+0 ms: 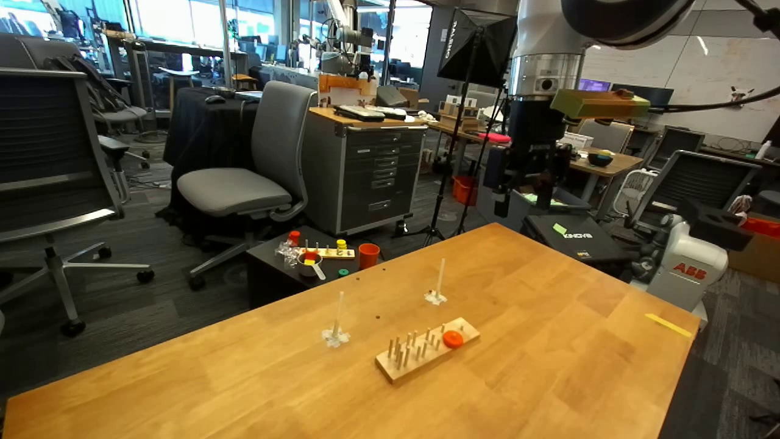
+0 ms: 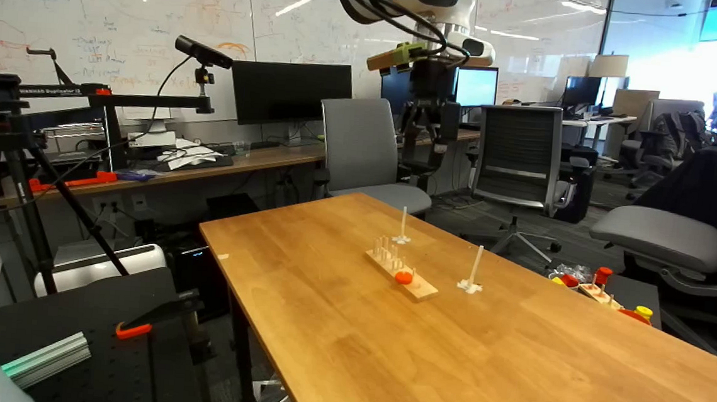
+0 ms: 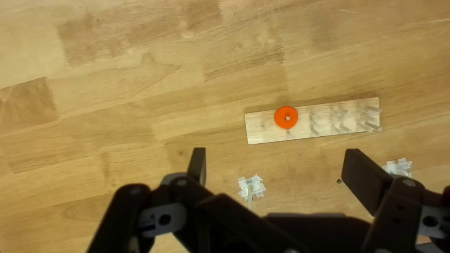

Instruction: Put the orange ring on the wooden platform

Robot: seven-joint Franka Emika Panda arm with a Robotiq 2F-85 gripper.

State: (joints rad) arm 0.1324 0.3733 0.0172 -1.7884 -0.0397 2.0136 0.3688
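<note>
The orange ring (image 1: 453,339) lies flat on the wooden platform (image 1: 429,357), towards the end with fewer pegs. In the wrist view, a peg tip shows in the hole of the ring (image 3: 281,121), so it sits around that peg. The platform (image 3: 302,121) is light wood with several thin upright pegs. The ring (image 2: 403,278) and platform (image 2: 420,288) also show in an exterior view. My gripper (image 1: 524,198) hangs high above the table, apart from both. In the wrist view, its fingers (image 3: 276,154) are wide apart with nothing between them.
Two lone upright pegs stand taped to the table (image 1: 548,366): a nearer peg (image 1: 339,314) and a farther peg (image 1: 440,277). Beside the table, a low black stand holds an orange cup (image 1: 368,256) and another pegged wooden block (image 1: 329,252).
</note>
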